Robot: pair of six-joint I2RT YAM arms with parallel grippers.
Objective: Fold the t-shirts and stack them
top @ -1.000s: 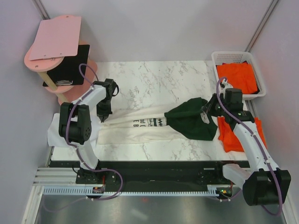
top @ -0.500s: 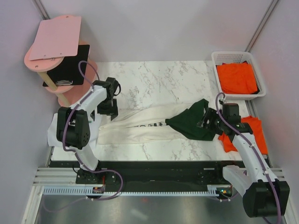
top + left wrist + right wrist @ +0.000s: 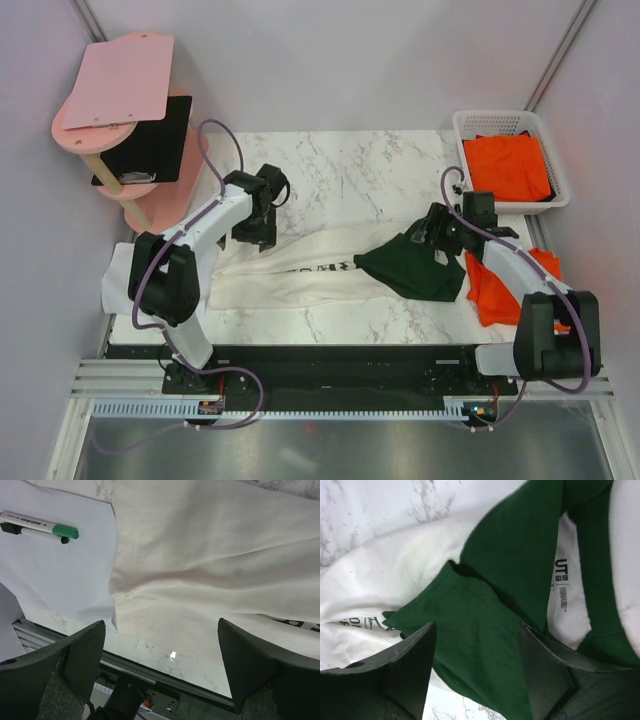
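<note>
The cream-white t-shirt [image 3: 300, 268] with dark green sleeves [image 3: 415, 265] lies rumpled in a long band across the table's middle. My left gripper [image 3: 252, 232] hovers open over its cream end [image 3: 200, 570], with nothing between the fingers [image 3: 80, 655]. My right gripper [image 3: 432, 232] hovers open over the green cloth [image 3: 485, 605]; the neck label [image 3: 561, 582] shows beside it. One orange t-shirt [image 3: 495, 292] lies on the table at the right, partly under the right arm. More orange cloth [image 3: 508, 165] fills the basket.
A white basket [image 3: 478, 122] stands at the back right. A pink shelf stand [image 3: 120, 90] with a black board rises at the back left. A green-capped marker [image 3: 37, 527] lies on white paper [image 3: 65, 580] beside the shirt.
Both grippers have opened and let go of the shirt, which has sunk onto the table. The left gripper moved right and back; the right one moved down.
</note>
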